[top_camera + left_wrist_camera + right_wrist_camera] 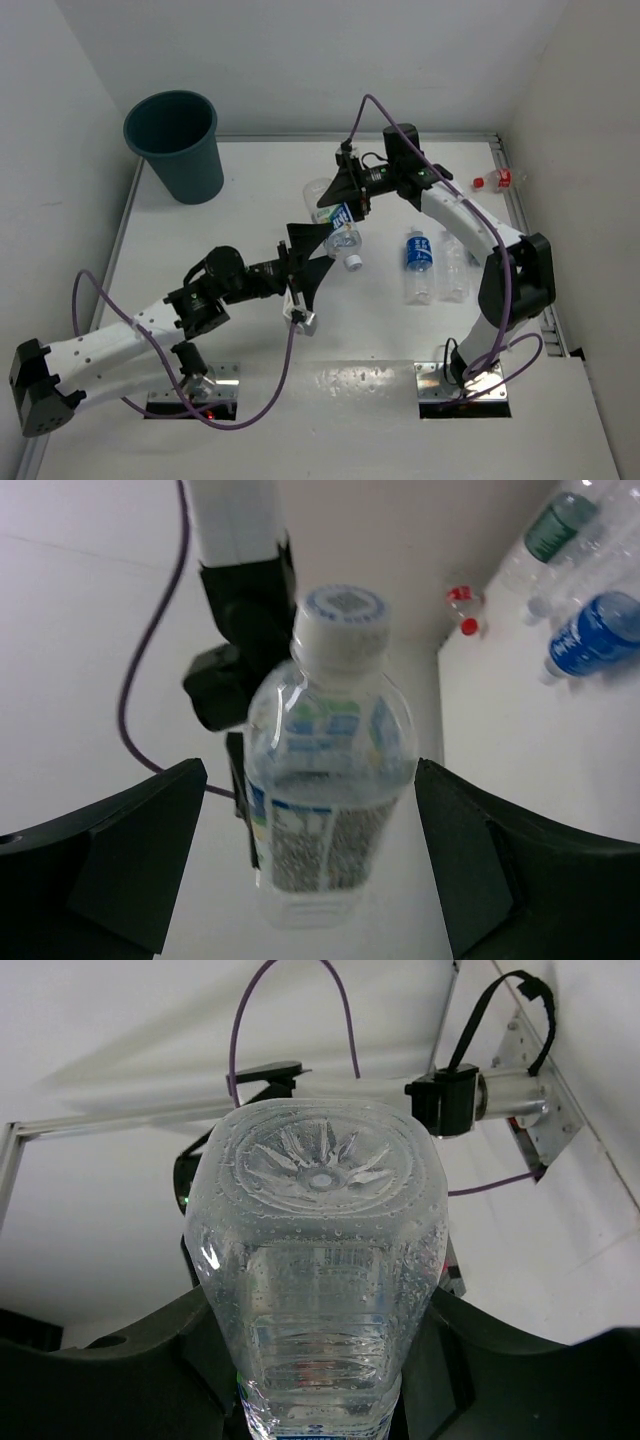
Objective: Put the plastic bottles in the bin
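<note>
My right gripper [347, 200] is shut on a clear bottle with a blue-and-white label [337, 222] and holds it above the table, cap pointing toward the left arm. In the right wrist view the bottle [320, 1250] sits between the fingers of my right gripper [320, 1390], base toward the camera. My left gripper [312, 258] is open, its fingers on either side of the bottle's cap end. In the left wrist view the bottle [330, 770] hangs between the wide jaws of my left gripper [312, 880] without touching them. The teal bin [178, 145] stands at the far left.
A blue-labelled bottle [418, 262] and a clear one [455, 265] lie on the table at the right. The left wrist view shows the blue bottle [595, 635] and a green-labelled one [560, 525]. A small red object [492, 181] lies by the right wall.
</note>
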